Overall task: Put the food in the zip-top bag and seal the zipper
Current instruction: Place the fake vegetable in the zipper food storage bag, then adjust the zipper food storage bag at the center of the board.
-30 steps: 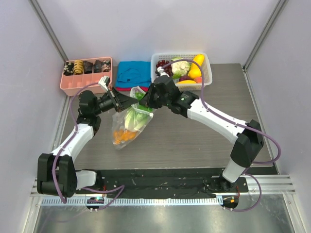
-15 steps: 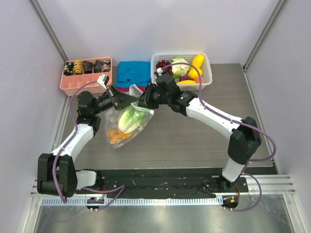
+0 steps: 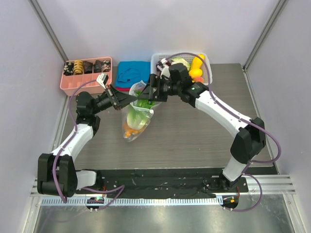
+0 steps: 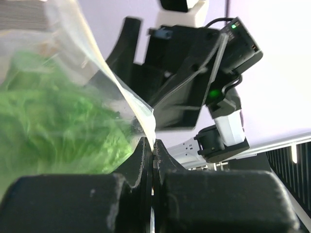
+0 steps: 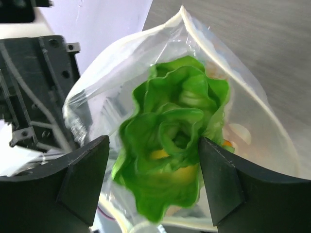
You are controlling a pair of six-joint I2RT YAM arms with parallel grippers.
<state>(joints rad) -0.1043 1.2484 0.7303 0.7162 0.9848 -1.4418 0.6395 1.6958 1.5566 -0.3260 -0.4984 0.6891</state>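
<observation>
- I had the zip-top bag (image 3: 137,119) hanging just off the left front corner of the white basket (image 3: 208,77), mouth up; I couldn't tell whether its bottom touched the table.
- Left gripper (image 4: 152,145), further left of the basket than the bag: fingers pressed together, clamped on the bag's mouth edge. The wrist view showed film pinched between them.
- Right gripper (image 5: 153,182), between the bag and the basket: fingers spread wide, straddling the open mouth and gripping nothing that I could see.
- Inside the bag, the lettuce (image 5: 170,131) sat on top and filled the opening. The orange knobbly piece (image 3: 128,131) lay at the bottom, on the side away from the basket.
- The zipper (image 5: 131,51) was gaping, its two lips well apart.
- I judged it late in the loading step, with sealing not begun. A yellow fruit (image 3: 197,62) was lying in the basket.
- Next, by my reckoning: get the lettuce below the strip, bring the right fingers onto the lips beside the left grip, then press along the strip.
- The risk I saw: leaf caught in the seal.
</observation>
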